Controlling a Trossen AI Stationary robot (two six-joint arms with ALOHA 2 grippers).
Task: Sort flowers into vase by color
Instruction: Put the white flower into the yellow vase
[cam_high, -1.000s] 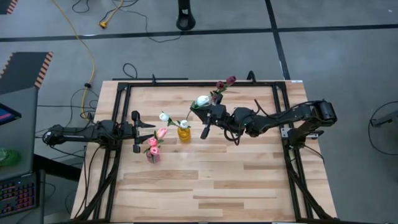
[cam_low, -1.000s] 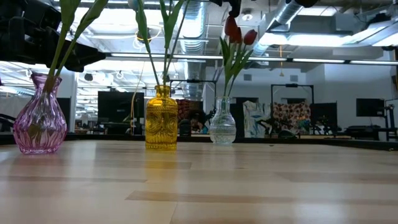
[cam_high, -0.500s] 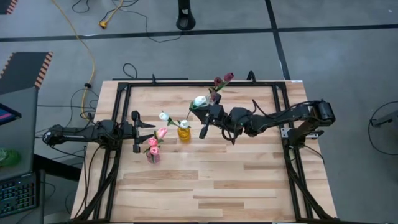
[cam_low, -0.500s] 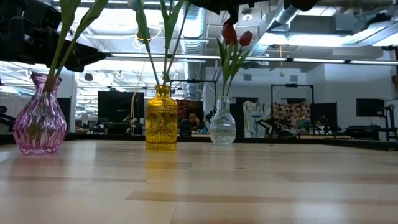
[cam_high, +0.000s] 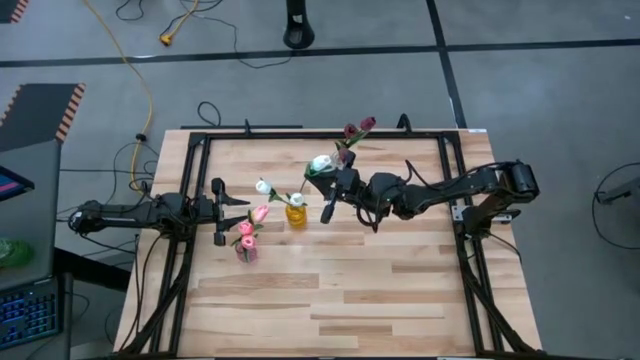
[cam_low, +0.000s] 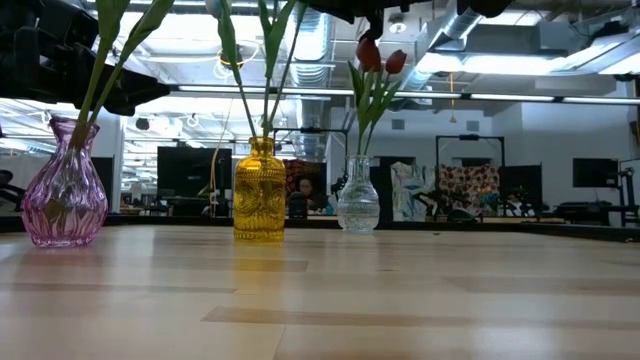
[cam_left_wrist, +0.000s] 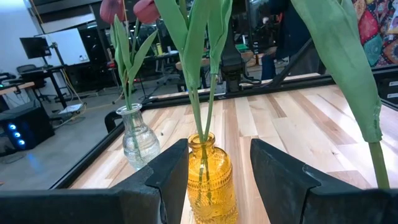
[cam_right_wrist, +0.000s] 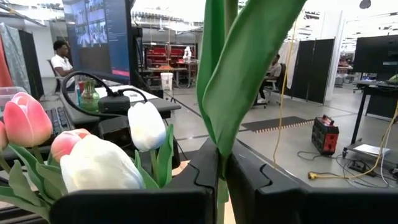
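Note:
Three vases stand in a row on the wooden table. The pink vase (cam_low: 64, 182) holds pink flowers (cam_high: 246, 228). The yellow vase (cam_low: 259, 190) holds white flowers (cam_high: 264, 187). The clear vase (cam_low: 357, 197) holds dark red flowers (cam_low: 378, 56). My right gripper (cam_high: 327, 198) hangs above the table between the yellow and clear vases, shut on a white flower (cam_high: 322, 162). My left gripper (cam_high: 236, 205) waits open at the table's left, level, pointing at the yellow vase (cam_left_wrist: 208, 177) and apart from it. My right gripper pinches the white flower's green stem and a leaf (cam_right_wrist: 219, 158) between its two fingers, well below the head. The fingers come about level from the table's right and lie across the stem. The stem stands roughly upright; it runs down toward the yellow vase's neck (cam_low: 262, 142), where three stems meet.
A black frame (cam_high: 300, 135) runs around the tabletop. The near half of the table (cam_high: 330, 300) is bare wood. Broad leaves (cam_left_wrist: 348, 68) from the pink vase hang close by my left gripper. A person (cam_right_wrist: 61, 62) sits in the room beyond the table.
My right gripper has edged a little toward the table's left edge with the white flower, still shut on it. The dark red flower heads have swayed slightly the same way.

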